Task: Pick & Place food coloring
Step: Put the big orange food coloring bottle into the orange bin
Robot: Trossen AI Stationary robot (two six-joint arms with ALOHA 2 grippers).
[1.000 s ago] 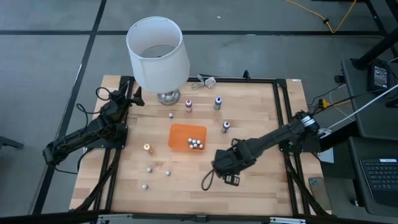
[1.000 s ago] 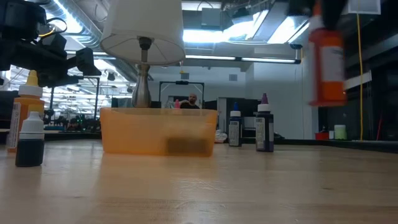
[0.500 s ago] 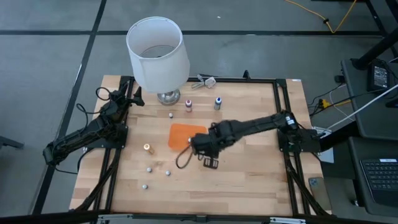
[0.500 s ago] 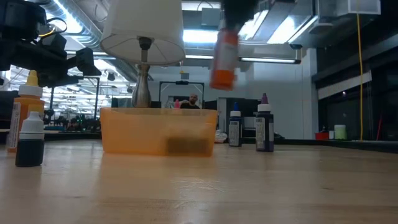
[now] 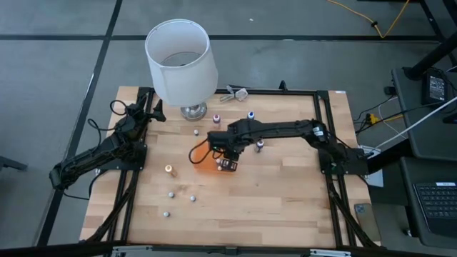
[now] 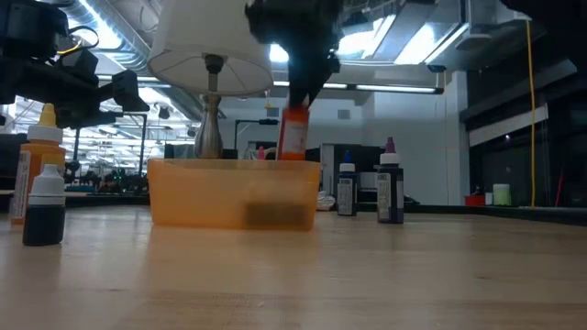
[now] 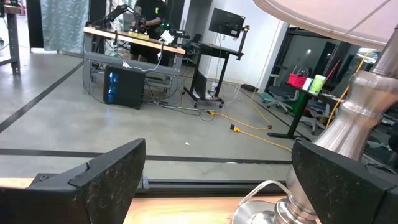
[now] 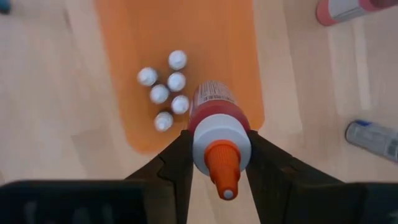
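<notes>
Right gripper (image 8: 221, 163) clenches a red food coloring bottle (image 8: 214, 118) above the orange tray (image 8: 186, 37). Six white-capped bottles (image 8: 165, 90) stand inside, toward nine o'clock. Left gripper (image 7: 217, 180) waits released near the lamp (image 5: 181, 61).

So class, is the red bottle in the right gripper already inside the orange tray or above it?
Above it: the red bottle hangs upright in the right gripper, over the orange tray.

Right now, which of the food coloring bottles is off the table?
The red bottle with the orange tip, clamped in the right gripper above the orange tray. The others stand on the wood or in the tray, like the six white-capped ones.
</notes>
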